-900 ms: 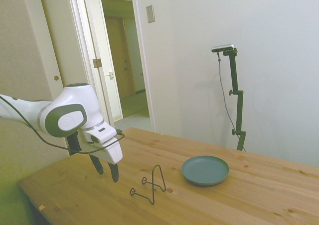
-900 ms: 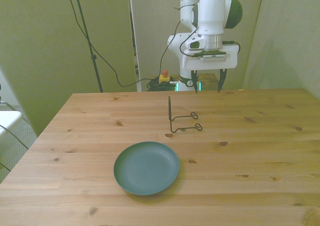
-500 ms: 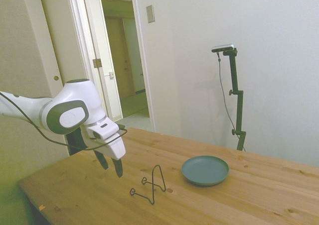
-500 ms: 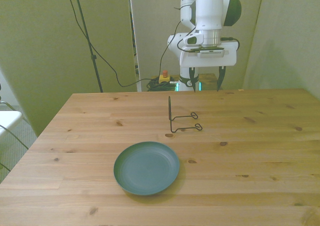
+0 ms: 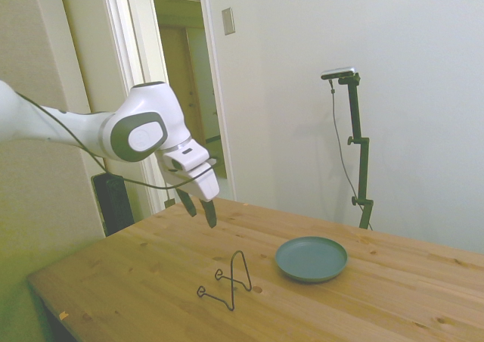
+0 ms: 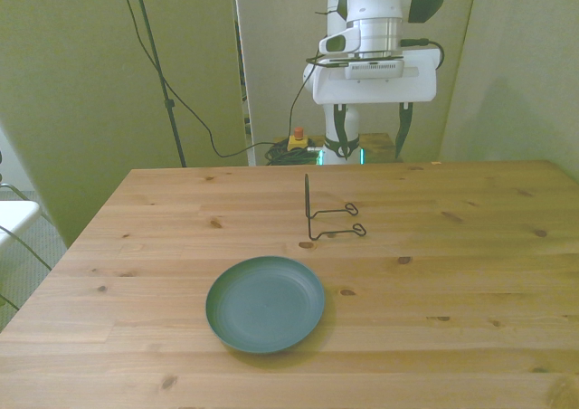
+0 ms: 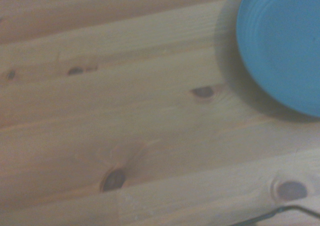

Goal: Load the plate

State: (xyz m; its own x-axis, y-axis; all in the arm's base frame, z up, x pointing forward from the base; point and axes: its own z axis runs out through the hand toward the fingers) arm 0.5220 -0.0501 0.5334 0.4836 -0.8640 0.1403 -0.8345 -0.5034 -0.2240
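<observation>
Side view shows you the pincer released and empty, high above the tabletop; the plate lies flat beside the wire stand.

In the wrist view the plate was cut off by the picture's edge, so only part of its round shape showed. The wire stand was only a thin dark line at the picture's edge. The wood of the table looked soft and blurry.
</observation>
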